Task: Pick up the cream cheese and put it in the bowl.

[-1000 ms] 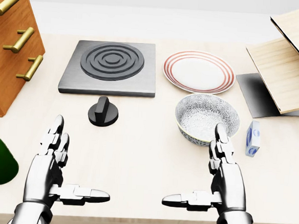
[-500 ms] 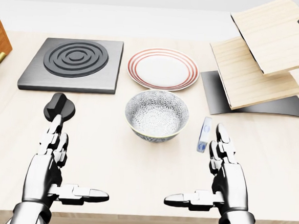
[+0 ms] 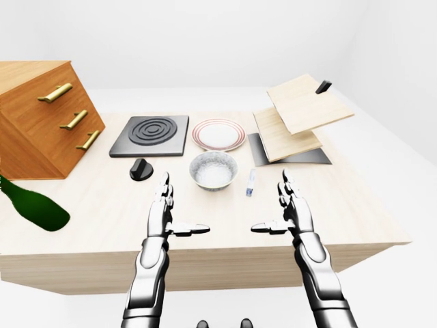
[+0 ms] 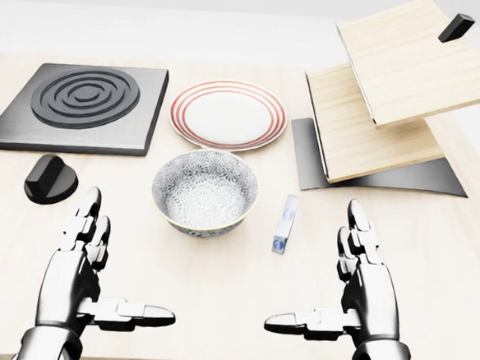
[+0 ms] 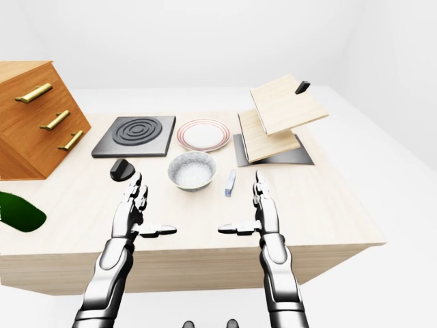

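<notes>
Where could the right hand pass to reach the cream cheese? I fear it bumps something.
Bare tabletop lies between the right hand and the cream cheese, and on below the bowl. It is crowded above: the bowl stands close on the left, the plate beyond, the tilted wooden boards top right.

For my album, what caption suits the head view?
Both open hands, left hand and right hand, hover, the right one near the cream cheese beside the patterned bowl.
</notes>
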Robot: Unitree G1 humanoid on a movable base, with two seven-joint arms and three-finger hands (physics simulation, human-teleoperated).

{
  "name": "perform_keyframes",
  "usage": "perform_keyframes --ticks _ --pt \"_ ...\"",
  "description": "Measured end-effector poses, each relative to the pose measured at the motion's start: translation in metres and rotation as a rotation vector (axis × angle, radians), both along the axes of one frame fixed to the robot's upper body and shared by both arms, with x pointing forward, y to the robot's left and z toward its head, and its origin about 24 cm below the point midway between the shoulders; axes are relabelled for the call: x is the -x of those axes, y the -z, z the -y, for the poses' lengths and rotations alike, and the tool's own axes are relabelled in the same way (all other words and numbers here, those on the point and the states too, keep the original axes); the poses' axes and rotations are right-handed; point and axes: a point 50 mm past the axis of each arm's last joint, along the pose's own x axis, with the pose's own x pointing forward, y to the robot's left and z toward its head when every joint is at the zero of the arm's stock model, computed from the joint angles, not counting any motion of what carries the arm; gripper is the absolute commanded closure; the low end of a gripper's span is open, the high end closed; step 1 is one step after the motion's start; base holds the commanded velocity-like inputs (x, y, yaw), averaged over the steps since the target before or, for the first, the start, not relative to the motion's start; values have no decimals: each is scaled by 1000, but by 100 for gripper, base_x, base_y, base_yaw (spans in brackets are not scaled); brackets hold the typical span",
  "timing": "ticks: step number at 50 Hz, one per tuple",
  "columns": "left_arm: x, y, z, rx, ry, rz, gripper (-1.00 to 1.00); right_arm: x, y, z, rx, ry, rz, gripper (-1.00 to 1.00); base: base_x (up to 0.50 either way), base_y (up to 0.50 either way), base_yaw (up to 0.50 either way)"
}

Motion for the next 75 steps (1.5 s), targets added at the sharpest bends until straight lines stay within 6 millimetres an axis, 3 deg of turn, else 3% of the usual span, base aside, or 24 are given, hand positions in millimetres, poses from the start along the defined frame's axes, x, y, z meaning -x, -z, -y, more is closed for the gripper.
perform_keyframes --ticks 15,31,46,61,75 --pt "-2 -2 0 0 5 8 -100 -2 -2 -2 -9 -10 7 -100 50 -8 0" --pt "-3 -3 1 1 7 11 -100 -4 2 -10 17 -27 31 -100 1 0 0" --pt "-1 -6 1 7 8 14 -100 -7 21 -24 55 -56 -50 -100 0 0 0" --pt "0 -10 0 16 9 18 -100 -24 49 -28 124 -47 -190 -100 0 0 0" --pt "0 -12 0 20 11 20 -100 -32 59 -30 179 -40 -250 -100 0 0 0"
